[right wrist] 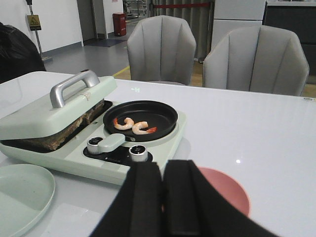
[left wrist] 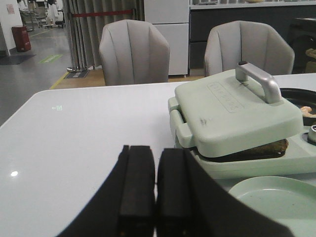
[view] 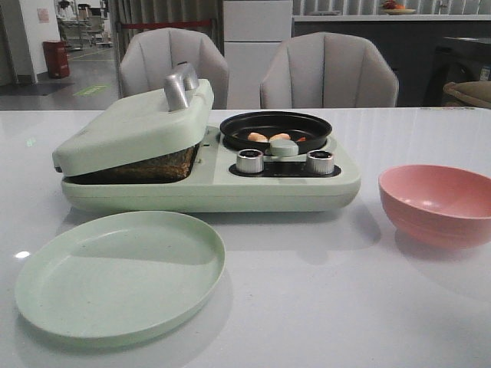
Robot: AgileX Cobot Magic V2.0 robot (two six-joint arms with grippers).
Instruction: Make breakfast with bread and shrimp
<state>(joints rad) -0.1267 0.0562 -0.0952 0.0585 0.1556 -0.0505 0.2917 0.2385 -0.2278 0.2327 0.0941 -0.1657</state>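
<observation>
A pale green breakfast maker (view: 207,188) stands mid-table. Its lid (view: 134,126) with a metal handle rests on bread (view: 134,169), of which only the brown toasted edge shows, also in the left wrist view (left wrist: 256,150) and the right wrist view (right wrist: 54,138). Curled orange-pink shrimp (view: 268,137) lie in the black round pan (view: 276,126), clear in the right wrist view (right wrist: 133,124). My left gripper (left wrist: 156,153) is shut and empty, held well above table height, short of the appliance. My right gripper (right wrist: 163,168) is shut and empty on the near side of the pink bowl (right wrist: 227,192).
An empty pale green plate (view: 119,272) lies in front of the appliance. An empty pink bowl (view: 437,203) stands at the right. Two knobs (view: 249,161) sit on the appliance's front. Two grey chairs (view: 330,73) stand behind the table.
</observation>
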